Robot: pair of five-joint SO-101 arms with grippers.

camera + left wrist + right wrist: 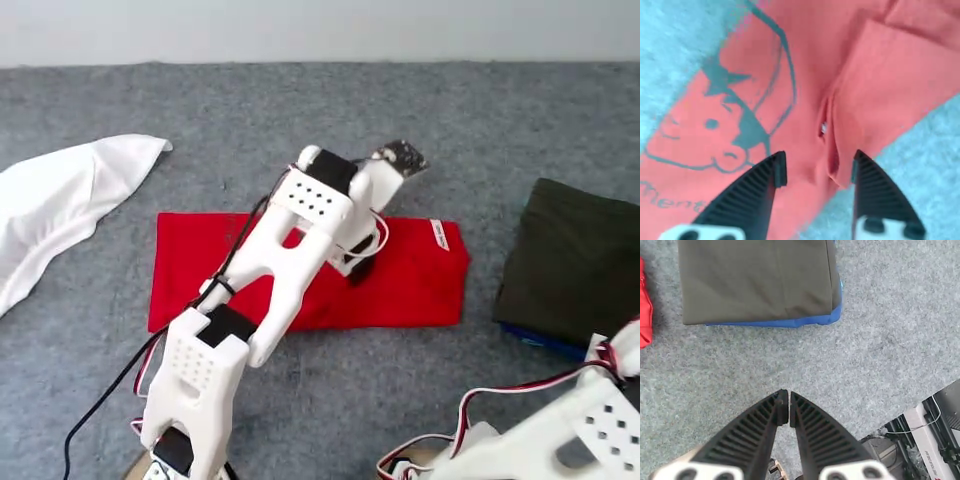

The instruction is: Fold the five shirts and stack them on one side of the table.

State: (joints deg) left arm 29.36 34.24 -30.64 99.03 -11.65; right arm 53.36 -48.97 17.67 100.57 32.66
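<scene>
left wrist view | left gripper point(820, 162) spread over printed red shirt point(880, 75) | right gripper point(789, 401) clenched

High view overlooks table point(330, 400); close, downward wrist views both catch red shirt point(420, 285).

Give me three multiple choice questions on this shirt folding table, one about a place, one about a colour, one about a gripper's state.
1. Where does the dark olive folded shirt lie?
A) on a blue folded shirt
B) on a white shirt
C) between a gripper's fingers

2. What colour is the printed cloth shirt below the left gripper?
A) white
B) red
C) blue

3. How does the right gripper stand?
A) shut on nothing
B) wide open
C) shut on a shirt

Answers:
1 A, a blue edge shows beneath it.
2 B, red cloth lies under its open fingers.
3 A, its fingers meet over bare grey table cover.
</scene>
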